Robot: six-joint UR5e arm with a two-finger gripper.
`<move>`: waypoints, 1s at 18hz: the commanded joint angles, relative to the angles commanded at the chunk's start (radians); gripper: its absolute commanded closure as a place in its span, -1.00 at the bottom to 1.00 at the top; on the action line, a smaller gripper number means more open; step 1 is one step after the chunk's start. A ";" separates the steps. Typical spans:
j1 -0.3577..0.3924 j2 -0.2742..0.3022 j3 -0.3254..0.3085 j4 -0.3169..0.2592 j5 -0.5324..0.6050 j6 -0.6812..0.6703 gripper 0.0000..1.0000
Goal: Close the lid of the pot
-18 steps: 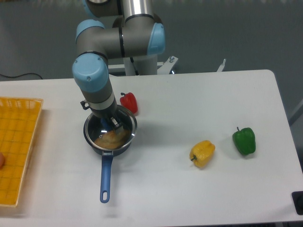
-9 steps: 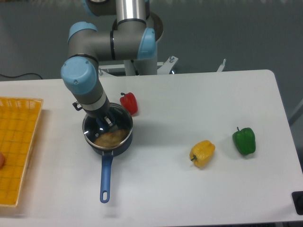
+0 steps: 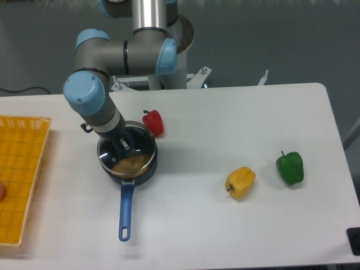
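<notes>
Now you have the pot (image 3: 128, 163) left of centre in the frame, on the white table (image 3: 225, 129), its dark blue side showing under a shiny rim and its long blue handle (image 3: 125, 214) pointing toward the bottom edge. The lid (image 3: 126, 153) lies over the pot's mouth, its metal rim roughly matching the pot's rim, something tan showing through the glass. Your claw (image 3: 122, 145) is down over the lid's centre, hiding the knob; you cannot tell how wide it stands or whether it grips. A red pepper (image 3: 153, 122) sits just beside the pot's upper right. The yellow basket (image 3: 22, 174) lies at the left edge. A yellow pepper (image 3: 241, 182) and green pepper (image 3: 290, 167) sit well apart to the right.
</notes>
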 joint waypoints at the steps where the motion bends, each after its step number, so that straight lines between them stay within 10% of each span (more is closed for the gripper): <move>1: 0.000 -0.002 0.000 0.000 0.000 -0.002 0.15; 18: -0.002 -0.015 -0.008 0.035 0.002 -0.003 0.11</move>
